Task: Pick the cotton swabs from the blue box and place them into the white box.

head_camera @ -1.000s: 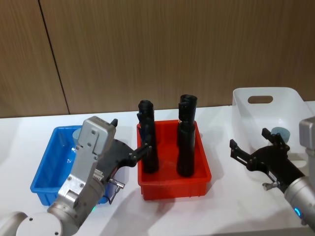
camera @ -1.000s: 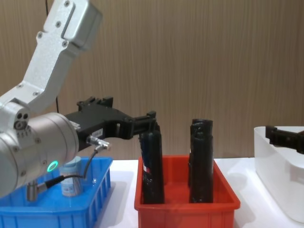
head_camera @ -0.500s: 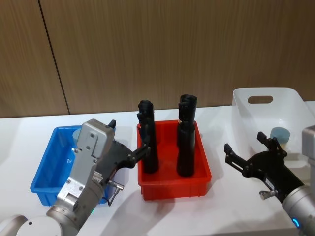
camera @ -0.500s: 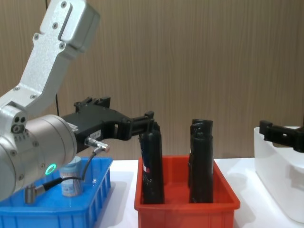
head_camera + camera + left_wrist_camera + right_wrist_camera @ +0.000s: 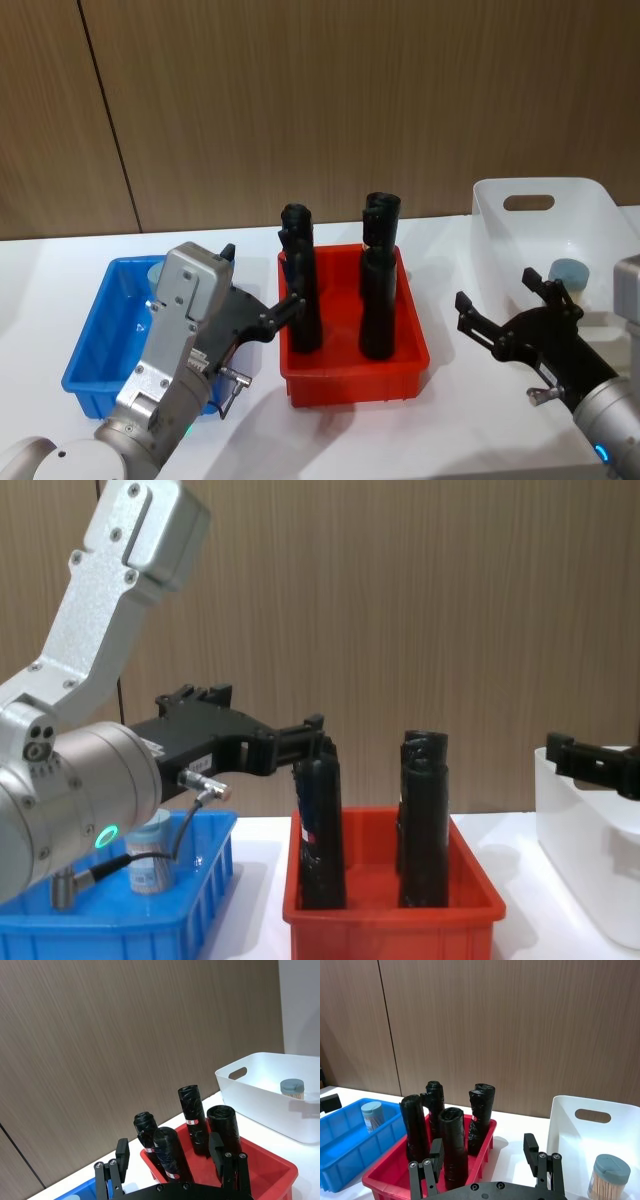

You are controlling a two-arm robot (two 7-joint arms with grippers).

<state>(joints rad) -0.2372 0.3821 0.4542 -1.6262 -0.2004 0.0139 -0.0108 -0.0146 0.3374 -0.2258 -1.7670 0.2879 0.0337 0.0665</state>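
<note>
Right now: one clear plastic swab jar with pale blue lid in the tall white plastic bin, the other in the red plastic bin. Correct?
Not red: the other jar stands in the shallow blue plastic bin, per the right wrist view. The first jar is indeed in the white bin.

**Table: three bins in a row**

The white table [image 5: 440, 410] carries three bins side by side, none touching: the blue box [image 5: 88, 335] at left, a red bin [image 5: 350, 383] in the middle, and the taller white box [image 5: 495, 250] at right.
</note>
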